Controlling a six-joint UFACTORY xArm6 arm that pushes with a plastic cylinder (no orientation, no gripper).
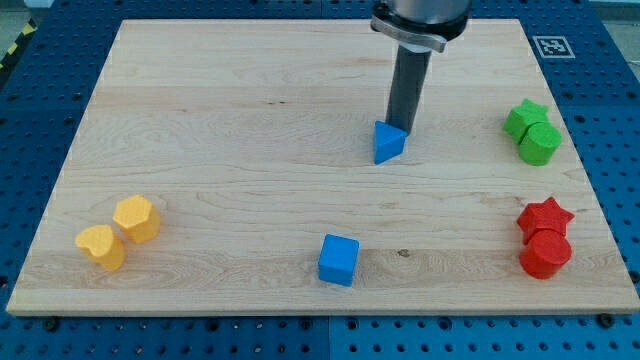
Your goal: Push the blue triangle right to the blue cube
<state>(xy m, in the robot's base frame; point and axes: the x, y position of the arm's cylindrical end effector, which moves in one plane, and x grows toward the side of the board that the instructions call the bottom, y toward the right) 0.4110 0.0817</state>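
The blue triangle [388,142] lies a little right of the board's middle. The blue cube [338,260] sits near the view's bottom edge, below and slightly left of the triangle. My tip [403,128] stands at the triangle's upper right side, touching or nearly touching it; the dark rod rises from there to the view's top.
The wooden board [250,120] lies on a blue perforated table. A green star [524,117] and a green block [540,144] sit at the right edge. A red star [545,215] and a red block [545,253] sit at lower right. Two yellow blocks [137,218] [101,246] sit at lower left.
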